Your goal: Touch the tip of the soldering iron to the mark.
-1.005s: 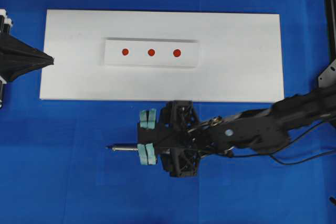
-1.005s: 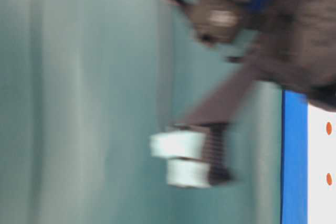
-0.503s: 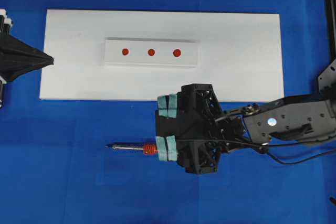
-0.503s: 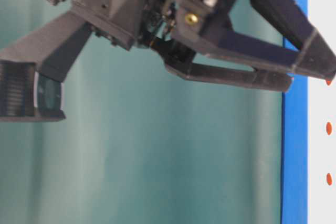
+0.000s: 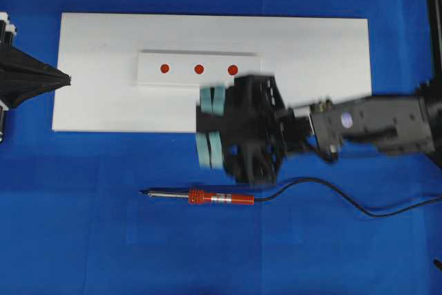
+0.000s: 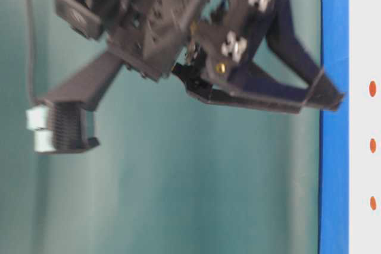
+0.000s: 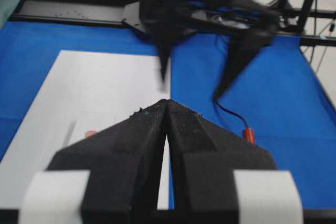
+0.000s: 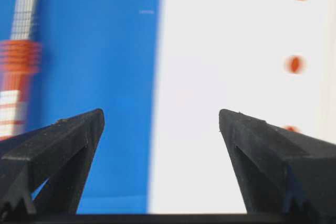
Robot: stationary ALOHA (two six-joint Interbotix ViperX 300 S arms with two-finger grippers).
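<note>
The soldering iron [image 5: 207, 197] lies flat on the blue cloth, tip pointing left, with nothing holding it. Its orange handle [image 8: 18, 72] shows at the left of the right wrist view. My right gripper [image 5: 209, 126] hovers open and empty over the white board's front edge, between the iron and the strip [image 5: 181, 78]. Its jaws [image 8: 160, 121] stand wide apart. The mark [image 5: 199, 69] is the centre red dot on the strip, and the right wrist view shows the mark [image 8: 295, 64] ahead on the right. My left gripper [image 5: 65, 79] is shut and empty at the board's left edge.
The white board [image 5: 311, 88] lies across the far half of the blue cloth. The iron's black cord [image 5: 324, 190] curls right from the handle, under the right arm [image 5: 380, 126]. Black frame rails [image 7: 79, 11] edge the table.
The right gripper has risen off the soldering iron and swung toward the board, still open. The iron stays where it lay, now fully uncovered. The left gripper has not moved.
</note>
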